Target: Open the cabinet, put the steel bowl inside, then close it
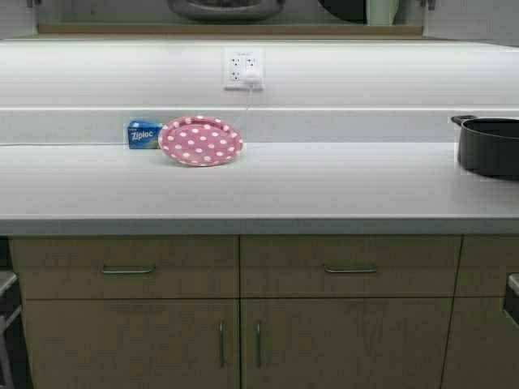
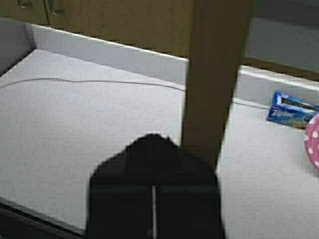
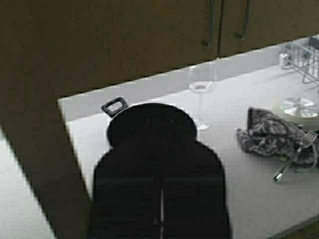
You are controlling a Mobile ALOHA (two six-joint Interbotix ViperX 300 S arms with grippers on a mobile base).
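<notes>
The steel bowl (image 1: 225, 8) shows at the top edge of the high view, cut off by the frame, resting inside the cabinet above its tan bottom edge (image 1: 227, 29). No gripper shows in the high view. In the left wrist view my left gripper (image 2: 151, 142) is shut and empty, close beside the lower end of a tan cabinet door (image 2: 214, 74) that stands open over the counter. In the right wrist view my right gripper (image 3: 160, 149) is shut and empty, with the other tan door (image 3: 40, 139) to one side.
On the counter (image 1: 324, 186) lie a pink dotted plate (image 1: 200, 140), a Ziploc box (image 1: 143, 134) and a black pot (image 1: 491, 146). A wine glass (image 3: 201, 89), a crumpled cloth (image 3: 274, 134) and a fork (image 3: 291, 159) sit beyond the pot. A white cable (image 2: 89, 81) crosses the counter.
</notes>
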